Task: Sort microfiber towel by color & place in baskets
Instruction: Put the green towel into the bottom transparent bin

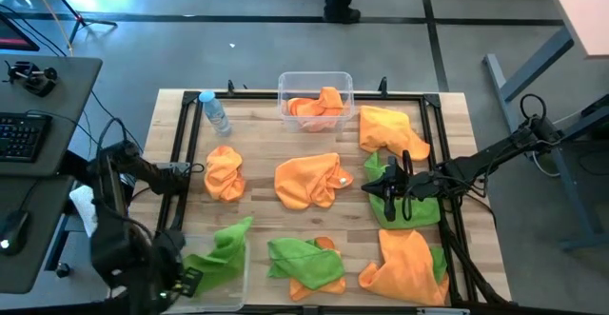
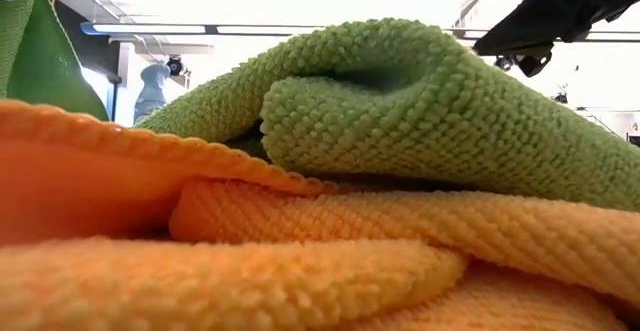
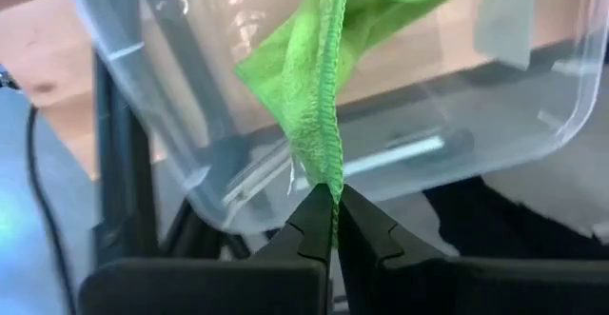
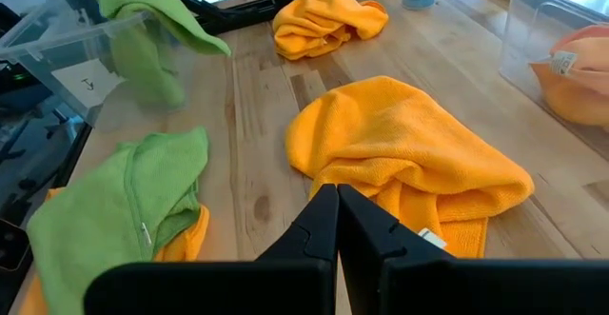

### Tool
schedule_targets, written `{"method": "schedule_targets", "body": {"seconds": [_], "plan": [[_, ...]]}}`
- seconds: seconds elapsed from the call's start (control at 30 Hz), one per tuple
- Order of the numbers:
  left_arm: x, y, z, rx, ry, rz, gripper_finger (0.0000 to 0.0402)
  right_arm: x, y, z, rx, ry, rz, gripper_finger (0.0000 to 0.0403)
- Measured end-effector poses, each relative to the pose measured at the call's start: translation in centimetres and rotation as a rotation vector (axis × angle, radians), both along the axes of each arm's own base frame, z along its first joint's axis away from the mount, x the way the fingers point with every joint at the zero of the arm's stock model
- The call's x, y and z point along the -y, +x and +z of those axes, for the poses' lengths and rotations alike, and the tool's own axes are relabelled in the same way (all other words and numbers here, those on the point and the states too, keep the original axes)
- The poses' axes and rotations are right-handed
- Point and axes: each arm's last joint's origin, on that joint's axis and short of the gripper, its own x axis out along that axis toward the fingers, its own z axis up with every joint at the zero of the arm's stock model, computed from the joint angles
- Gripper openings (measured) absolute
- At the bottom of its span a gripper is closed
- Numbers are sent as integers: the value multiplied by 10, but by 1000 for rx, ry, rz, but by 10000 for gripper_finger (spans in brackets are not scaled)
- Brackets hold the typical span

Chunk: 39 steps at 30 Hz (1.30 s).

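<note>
My left gripper point(image 3: 333, 222) is shut on a green microfiber towel point(image 3: 324, 58) above the clear basket point(image 1: 238, 282) at the table's near left corner. The towel's far part drapes over the basket's rim point(image 4: 143, 29). My right gripper point(image 4: 336, 206) hovers shut and holding nothing at the table's right side, above a green towel point(image 1: 411, 210), with an orange towel point(image 4: 409, 153) in front of it. A second clear basket point(image 1: 315, 79) at the far edge holds orange towels point(image 1: 319, 106). More orange and green towels lie loose on the table. My left gripper pinches the green towel's stitched hem point(image 3: 330, 167) between its two fingertips point(image 3: 314, 215). The fingers point down from above. The towel hangs below them toward the basket's floor and runs slack over its rim.
A small clear water bottle point(image 1: 215, 111) stands at the far left. Orange towels lie at left point(image 1: 225, 172), middle point(image 1: 309, 180), far right point(image 1: 390, 129) and near right point(image 1: 404, 263). A green-on-orange pair point(image 1: 304, 261) lies near the front edge. A black frame point(image 1: 181, 153) borders the tabletop.
</note>
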Motion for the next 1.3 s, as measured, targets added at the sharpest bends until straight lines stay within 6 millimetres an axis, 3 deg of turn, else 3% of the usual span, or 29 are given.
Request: {"method": "schedule_targets", "body": {"seconds": [0.33,0.63,0.87,1.1,1.3], "plan": [[16,41,-44,-64,137,-26,5,0,0,0,1,10,-5,0],[20,54,-63,-173,152,-51,90,0,0,0,-4,11,6,0],[14,59,-60,-149,152,-62,144,-1,-1,-2,-30,13,28,0],[4,53,-42,-142,86,-41,150,0,-2,-5,-56,7,32,0],[-8,48,-26,-19,111,-57,150,0,-2,-5,-55,6,31,0]]}}
